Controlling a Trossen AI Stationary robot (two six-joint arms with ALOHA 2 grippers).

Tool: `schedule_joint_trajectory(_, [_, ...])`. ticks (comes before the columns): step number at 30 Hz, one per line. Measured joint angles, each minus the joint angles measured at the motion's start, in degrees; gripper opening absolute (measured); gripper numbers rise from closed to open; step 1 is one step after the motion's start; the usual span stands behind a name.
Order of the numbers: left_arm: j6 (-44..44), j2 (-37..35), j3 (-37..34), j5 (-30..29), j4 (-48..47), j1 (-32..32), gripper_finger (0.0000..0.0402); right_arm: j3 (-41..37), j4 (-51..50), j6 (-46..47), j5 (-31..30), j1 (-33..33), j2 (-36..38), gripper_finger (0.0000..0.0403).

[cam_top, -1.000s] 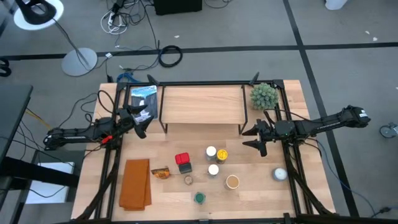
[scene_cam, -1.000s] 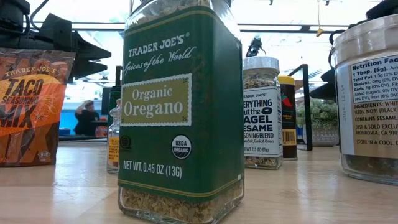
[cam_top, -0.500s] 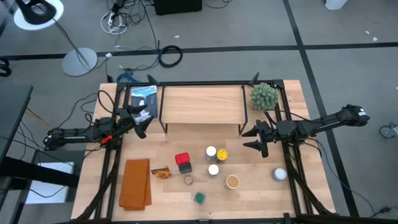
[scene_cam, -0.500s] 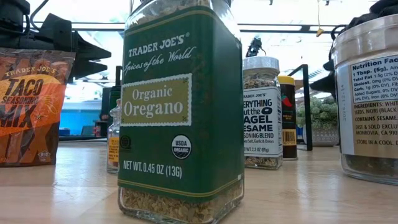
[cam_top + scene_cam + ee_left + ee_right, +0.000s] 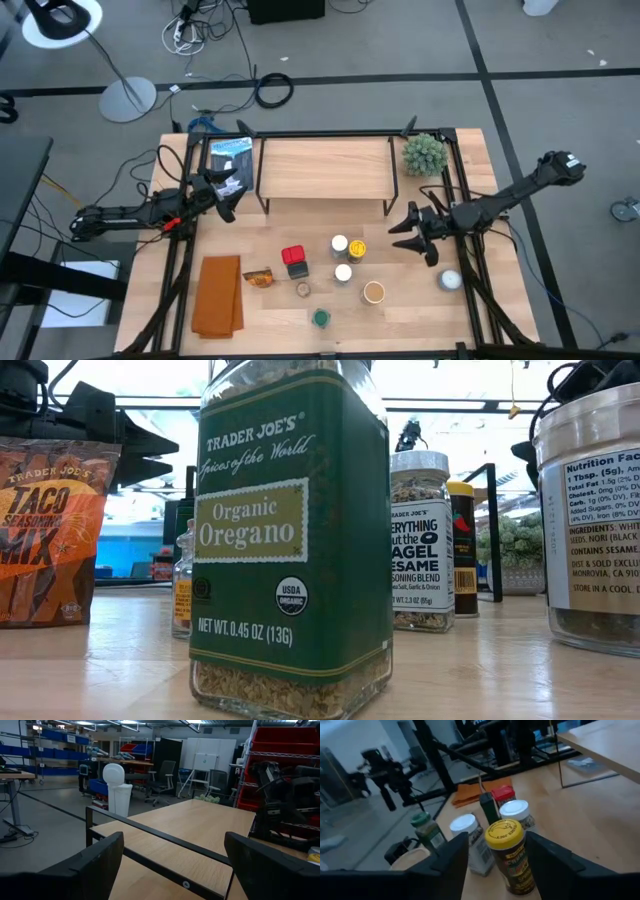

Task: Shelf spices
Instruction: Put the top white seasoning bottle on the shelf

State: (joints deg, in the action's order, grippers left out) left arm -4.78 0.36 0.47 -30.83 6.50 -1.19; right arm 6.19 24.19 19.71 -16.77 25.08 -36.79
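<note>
The spices stand in a cluster on the table in front of the shelf (image 5: pixel 325 168): a red tin (image 5: pixel 294 258), two white-capped jars (image 5: pixel 339 244) (image 5: pixel 343 272), a yellow-lidded jar (image 5: pixel 357 248), a tan-lidded jar (image 5: pixel 374 292) and a green-lidded jar (image 5: pixel 320 318). My right gripper (image 5: pixel 405 234) hovers open just right of the cluster. In its wrist view the yellow-lidded jar (image 5: pixel 507 852) stands ahead of the two fingers, apart from them. My left gripper (image 5: pixel 228 200) waits open at the shelf's left end. The oregano jar (image 5: pixel 290 540) fills the low view.
An orange cloth (image 5: pixel 218 295) lies at the near left, with a taco seasoning packet (image 5: pixel 258 278) beside the spices. A spiky green plant ball (image 5: pixel 423 153) sits at the shelf's far right, a white dome (image 5: pixel 450 280) at the near right. A blue packet (image 5: pixel 230 160) lies left of the shelf.
My right gripper has swung from the shelf's right leg toward the table's near edge and turned to face the spice cluster. The left arm and the spices have stayed still.
</note>
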Motion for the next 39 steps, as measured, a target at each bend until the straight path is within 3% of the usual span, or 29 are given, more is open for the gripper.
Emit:
schedule_joint_trajectory(11, [0.00, 0.02, 0.00, 0.00, -0.01, -0.01, 0.0351, 18.60, -3.28, -15.00, -3.58, 0.57, -18.33, 0.0185])
schedule_joint_trajectory(21, [0.00, 0.00, 0.00, 0.00, 0.00, -0.01, 0.0351, 42.04, -23.38, -18.04, -6.65, -3.41, -34.41, 0.0197])
schedule_joint_trajectory(25, [0.00, 0.00, 0.00, -0.01, 0.00, -0.02, 0.0351, 52.93, -36.79, -15.42, -4.76, -6.80, -40.72, 0.0206])
schedule_joint_trajectory(31, [0.00, 0.02, 0.00, 0.00, -0.02, -0.01, 0.0351, 67.52, -52.96, -14.88, 3.45, -11.44, -50.12, 0.0228])
schedule_joint_trajectory(39, [0.00, 0.02, 0.00, 0.00, -0.01, -0.02, 0.0351, 77.92, -64.62, -20.60, 6.41, -13.19, -60.41, 0.0280])
